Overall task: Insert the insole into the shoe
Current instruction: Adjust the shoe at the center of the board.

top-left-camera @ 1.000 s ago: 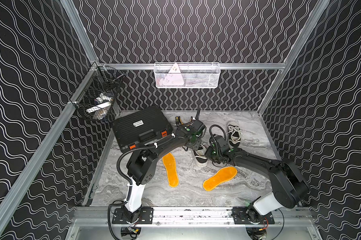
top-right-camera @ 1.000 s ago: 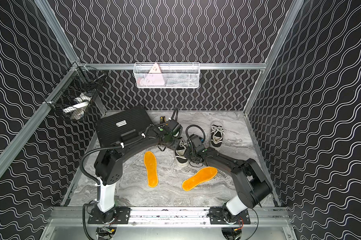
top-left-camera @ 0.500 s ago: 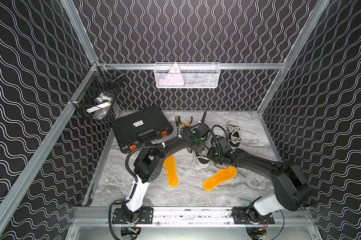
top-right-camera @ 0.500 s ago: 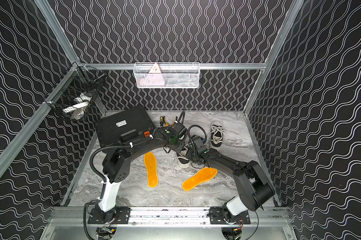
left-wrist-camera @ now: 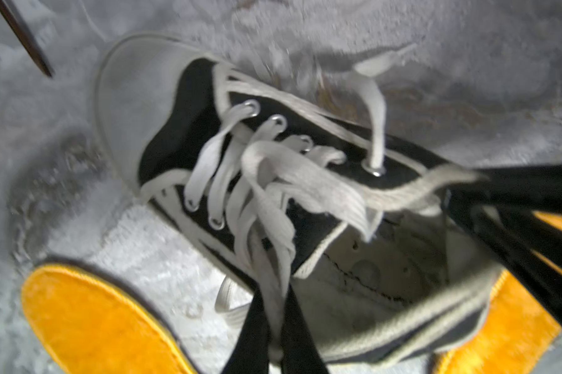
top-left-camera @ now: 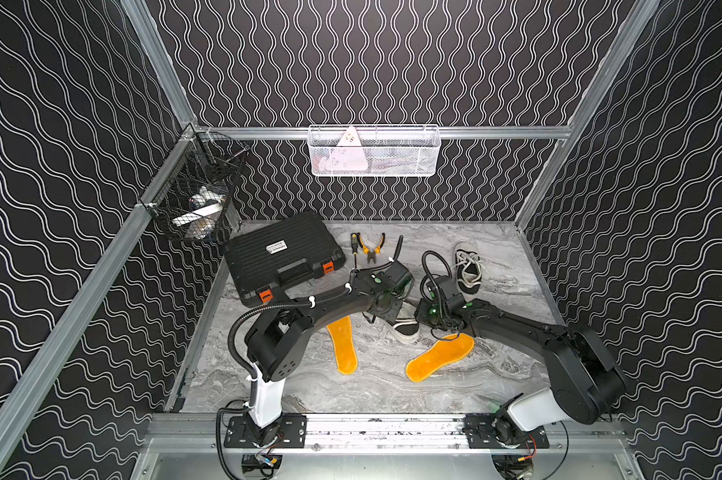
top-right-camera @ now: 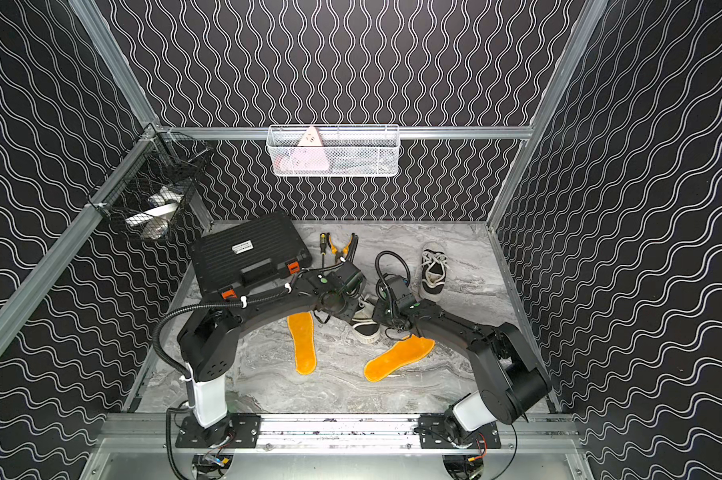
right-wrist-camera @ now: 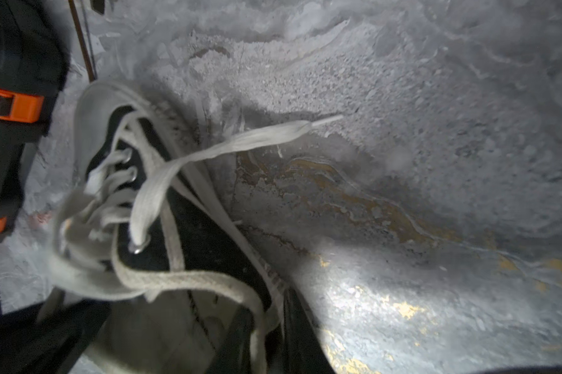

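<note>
— So, how far along was the job judged to be?

— Barely begun. Nothing had been put in: the shoe [left-wrist-camera: 189, 107] was seen to be bare inside, and it was held at its opening from two sides. The left pincer [left-wrist-camera: 275, 311] was closed on the rim by the laces [left-wrist-camera: 273, 168]. The right pincer [right-wrist-camera: 266, 323] was clamped on the opposite side wall.

— And where were the orange pieces found?

— Both were laid flat on the table [top-left-camera: 392, 395], outside the shoe. One insole [top-left-camera: 342, 345] lay just beside the left pincer, and the other insole [top-left-camera: 440, 357] just beside the right pincer, each on the side toward the arm bases. Picking one up and sliding it in was all left to be done.

— What was noted of the materials?

— Black canvas, a smooth white rubber toe cap [left-wrist-camera: 127, 107], metal eyelets [left-wrist-camera: 278, 120], and flat woven laces hanging loose. The insoles were thin, foot-shaped and fuzzy on top, and were judged likely to bend easily.
</note>
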